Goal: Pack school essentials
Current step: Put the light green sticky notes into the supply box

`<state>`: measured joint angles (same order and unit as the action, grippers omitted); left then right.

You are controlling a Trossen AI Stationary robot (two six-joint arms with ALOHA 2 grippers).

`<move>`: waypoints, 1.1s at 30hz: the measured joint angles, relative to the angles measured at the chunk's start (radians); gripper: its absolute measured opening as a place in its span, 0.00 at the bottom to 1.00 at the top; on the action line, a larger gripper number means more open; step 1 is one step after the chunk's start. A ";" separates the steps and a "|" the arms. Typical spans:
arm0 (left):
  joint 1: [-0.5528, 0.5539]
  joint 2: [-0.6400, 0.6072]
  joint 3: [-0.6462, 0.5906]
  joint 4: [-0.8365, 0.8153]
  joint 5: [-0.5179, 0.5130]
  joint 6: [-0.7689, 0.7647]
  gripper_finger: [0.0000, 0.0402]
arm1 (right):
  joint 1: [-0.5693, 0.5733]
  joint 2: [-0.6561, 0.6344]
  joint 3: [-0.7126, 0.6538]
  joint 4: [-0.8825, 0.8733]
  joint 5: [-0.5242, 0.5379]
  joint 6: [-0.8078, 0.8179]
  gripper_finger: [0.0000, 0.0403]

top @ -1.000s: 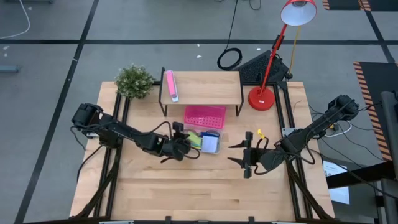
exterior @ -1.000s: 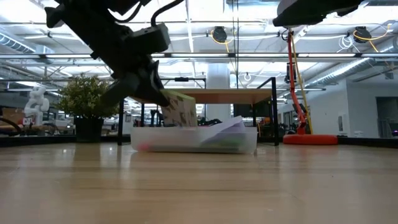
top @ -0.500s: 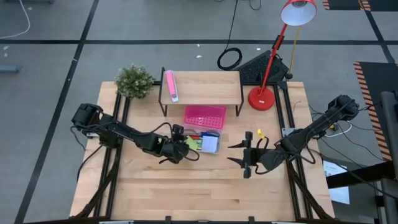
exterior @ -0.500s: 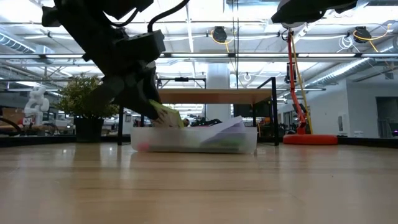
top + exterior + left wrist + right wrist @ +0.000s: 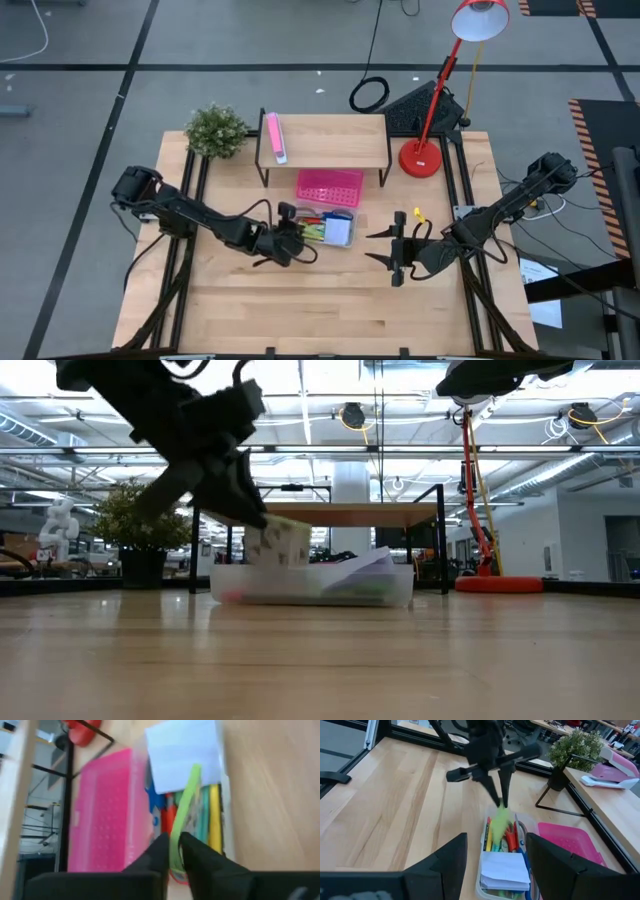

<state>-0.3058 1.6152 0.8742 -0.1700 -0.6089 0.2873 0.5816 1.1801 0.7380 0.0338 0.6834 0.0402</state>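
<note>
A clear box [image 5: 354, 228] at the table's middle holds coloured pens, scissors and a pale-blue note pad [image 5: 185, 752]. My left gripper [image 5: 293, 238] hangs over the box's left end, shut on a lime-green note pad [image 5: 278, 543], which the right wrist view shows as a pad [image 5: 502, 825] below the fingers. My right gripper [image 5: 392, 250] waits open to the right of the box, with nothing between its fingers. My left gripper pinches the lime-green pad's upper edge [image 5: 176, 845] between its two fingers [image 5: 197, 860]. The fingers slant down from the table's left. The pad hangs edge-on below them over the box's left end; whether its lower edge touches the contents cannot be told.
A pink perforated tray [image 5: 329, 186] lies just behind the box. A low shelf [image 5: 325, 140] behind it bears a pink-and-white oblong object [image 5: 274, 137]. A potted plant [image 5: 216, 130] stands far left, a red lamp [image 5: 421, 158] far right. Bare wood lies toward the near edge.
My left gripper dipped with the lime-green pad toward the box's left end, tipping the pad flatter, then rose again. The pad now hangs steeper at the box's rim. The gripper has shifted a little toward the table's near edge.
</note>
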 joint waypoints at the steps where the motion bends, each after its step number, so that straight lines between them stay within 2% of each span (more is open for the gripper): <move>1: 0.000 -0.008 0.000 0.009 -0.004 0.000 0.11 | 0.000 0.000 0.000 0.000 0.000 0.000 0.48; 4: 0.008 -0.033 0.000 0.012 -0.046 -0.002 0.03 | 0.000 0.000 0.000 0.000 0.000 -0.002 0.48; 10: 0.015 -0.053 0.000 0.023 -0.172 0.036 0.04 | 0.000 0.000 0.000 0.000 0.000 -0.003 0.48; 12: 0.020 -0.050 0.000 0.024 -0.183 0.044 0.03 | 0.000 0.000 0.000 0.000 0.000 -0.003 0.48; 17: 0.027 -0.005 0.000 0.025 -0.167 0.047 0.05 | 0.000 0.000 0.000 0.000 0.000 -0.003 0.48; 23: 0.030 0.002 0.000 0.021 -0.042 0.025 0.15 | 0.000 0.000 0.001 0.000 0.000 -0.003 0.48; 27: 0.031 0.002 0.000 0.010 -0.015 0.025 0.20 | 0.000 0.000 0.001 0.000 0.000 -0.003 0.48; 33: 0.042 0.002 0.000 -0.023 0.058 0.025 0.35 | 0.000 0.000 0.001 0.000 -0.001 -0.003 0.48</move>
<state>-0.2639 1.6176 0.8745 -0.1932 -0.5513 0.3122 0.5816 1.1801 0.7387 0.0338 0.6819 0.0368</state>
